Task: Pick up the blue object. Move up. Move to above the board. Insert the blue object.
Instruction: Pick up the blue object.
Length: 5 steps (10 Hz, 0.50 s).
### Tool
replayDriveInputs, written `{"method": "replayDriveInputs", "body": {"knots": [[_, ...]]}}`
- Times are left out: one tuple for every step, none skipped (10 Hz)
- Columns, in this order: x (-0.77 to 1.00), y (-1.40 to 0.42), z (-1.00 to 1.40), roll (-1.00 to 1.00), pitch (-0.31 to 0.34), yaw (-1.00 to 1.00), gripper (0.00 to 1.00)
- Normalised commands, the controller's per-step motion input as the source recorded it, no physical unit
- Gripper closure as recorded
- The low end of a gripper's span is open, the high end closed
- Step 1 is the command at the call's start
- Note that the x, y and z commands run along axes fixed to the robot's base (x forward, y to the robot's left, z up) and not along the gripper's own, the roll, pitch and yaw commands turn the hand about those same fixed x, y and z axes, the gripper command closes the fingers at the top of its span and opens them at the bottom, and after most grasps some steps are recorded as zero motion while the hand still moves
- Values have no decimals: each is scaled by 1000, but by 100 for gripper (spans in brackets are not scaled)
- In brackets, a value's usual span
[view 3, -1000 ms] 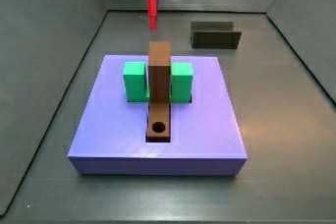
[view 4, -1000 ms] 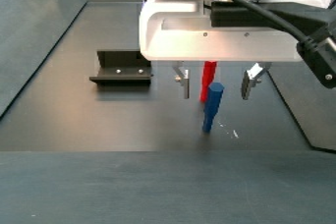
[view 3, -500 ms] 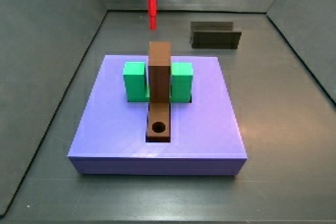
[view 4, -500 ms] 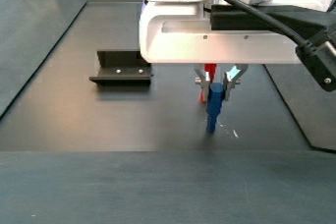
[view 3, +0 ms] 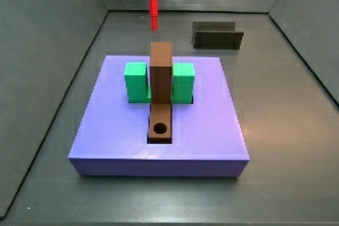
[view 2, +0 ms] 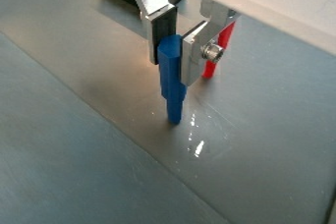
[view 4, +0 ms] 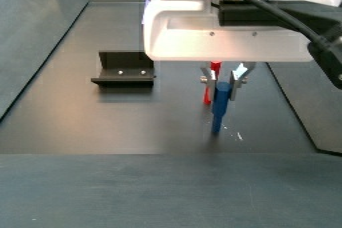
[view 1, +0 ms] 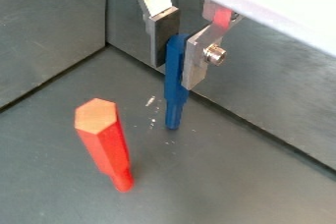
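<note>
Evenly lit, soft and diffuse; faint shadows only. Small glare patch on glossy grey floor [view 2: 199, 141] beneath the silver-fingered gripper [view 2: 175, 33] in a wrist view. Coarse, slightly soft throughout.

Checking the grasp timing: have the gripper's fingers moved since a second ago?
Yes. In a side view the gripper has its fingers closed in on the blue object; earlier they stood apart on either side, while the fixture stayed put.

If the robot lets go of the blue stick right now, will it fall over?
Probably not. The blue peg stands upright on a narrow end on the smooth floor, though it looks tippy. The tool grips only its top, so it might swing slightly when lifted. It looks straight and stiff, unlikely to bend. The red stick stands nearby.
</note>
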Motion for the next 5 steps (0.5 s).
{"method": "replayDriveInputs", "body": {"knots": [[0,0,0,0,0,0,100],[0,0,0,0,0,0,100],[0,0,0,0,0,0,100],[0,0,0,0,0,0,100],[0,0,0,0,0,0,100]]}}
